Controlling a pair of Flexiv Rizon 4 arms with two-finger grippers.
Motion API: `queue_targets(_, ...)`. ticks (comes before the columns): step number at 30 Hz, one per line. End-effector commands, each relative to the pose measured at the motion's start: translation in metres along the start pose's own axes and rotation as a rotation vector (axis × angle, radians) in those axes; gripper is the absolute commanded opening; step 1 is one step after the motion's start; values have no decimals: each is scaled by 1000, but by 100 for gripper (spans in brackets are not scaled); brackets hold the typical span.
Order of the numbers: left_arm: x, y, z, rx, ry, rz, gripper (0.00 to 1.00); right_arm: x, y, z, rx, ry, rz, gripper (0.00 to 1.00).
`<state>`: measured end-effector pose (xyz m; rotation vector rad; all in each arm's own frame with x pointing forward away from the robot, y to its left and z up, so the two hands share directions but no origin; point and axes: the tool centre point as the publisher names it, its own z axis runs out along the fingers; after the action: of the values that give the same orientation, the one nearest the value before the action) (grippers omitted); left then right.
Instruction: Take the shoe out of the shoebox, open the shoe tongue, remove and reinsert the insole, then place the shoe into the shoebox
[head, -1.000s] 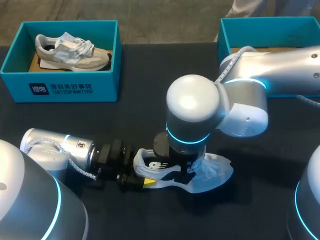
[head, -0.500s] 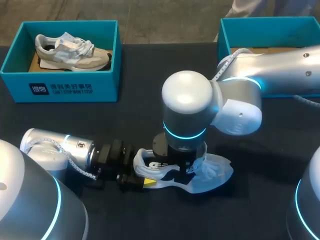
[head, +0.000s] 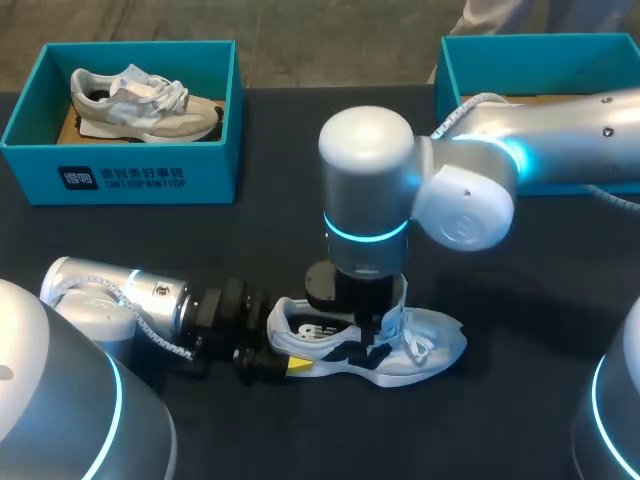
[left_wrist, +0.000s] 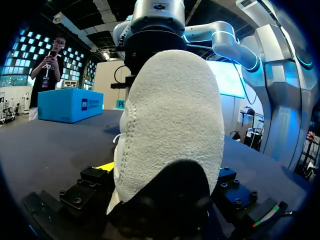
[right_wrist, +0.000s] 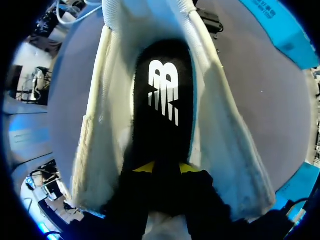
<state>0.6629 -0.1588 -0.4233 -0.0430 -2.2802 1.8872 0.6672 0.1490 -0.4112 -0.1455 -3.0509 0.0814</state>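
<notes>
The right gripper (right_wrist: 161, 169) is closing over the near end of the black insole (right_wrist: 162, 100), its yellow tips still a little apart with the insole not yet pinched between them. It is hanging straight down over the shoe's mouth, and I judge that posture is chosen so the insole can travel in line with the opening instead of dragging against the side walls. The insole is lying inside the white shoe (head: 420, 345), its printed face turned upward and the collar spreading wide on both sides.

The left gripper (left_wrist: 162, 182) is clamping the heel, one finger on each flank of the suede heel patch, low against the table (head: 250, 240). It is acting as an anchor here: with the heel pinned, the shoe should not be lifting or sliding while the other arm is working the insole.

The shoe is lying on its sole near the middle of the table, toe pointing toward the right arm's side. Further back, a teal shoebox (head: 530, 50) is standing open on the right, probably the one awaiting this shoe, while a second box (head: 120, 170) on the left is holding another sneaker (head: 140, 100)
</notes>
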Motion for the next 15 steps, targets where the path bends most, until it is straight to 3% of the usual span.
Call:
queue_targets(1, 1, 2, 1, -1, -1, -1, 0, 3, 6, 38, 5, 78, -9, 17)
queue_targets(8, 1, 2, 1, -1, -1, -1, 0, 14, 1, 42, -3, 118, -21, 0)
queue_targets(15, 1, 2, 1, -1, -1, -1, 0, 24, -4, 35, -26, 107, -22, 0)
